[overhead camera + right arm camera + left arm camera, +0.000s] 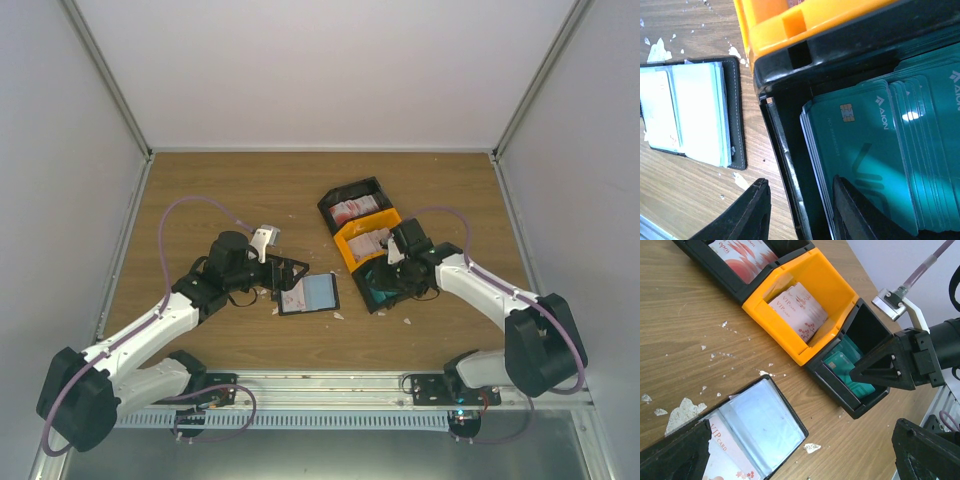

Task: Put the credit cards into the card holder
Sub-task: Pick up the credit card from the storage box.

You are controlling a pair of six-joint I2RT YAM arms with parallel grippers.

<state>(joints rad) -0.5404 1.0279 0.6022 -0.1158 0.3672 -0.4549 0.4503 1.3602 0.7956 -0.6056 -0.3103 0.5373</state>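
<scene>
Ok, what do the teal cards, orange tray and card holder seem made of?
Teal cards: likely glossy plastic; light glints off them, one shows a chip contact.
Orange tray: rigid moulded plastic, smooth, slight sheen, thick rims.
Card holder: translucent shiny film pockets, a card showing through; black cover matte, leather or imitation, unclear which.

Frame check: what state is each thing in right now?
card holder: open, flat on table, VIP card in a pocket
teal cards: stacked in near black tray
orange tray: holds white-pink cards
far black tray: holds white-red cards
left pincer: open, at the holder
right pincer: open, at the teal cards
</scene>
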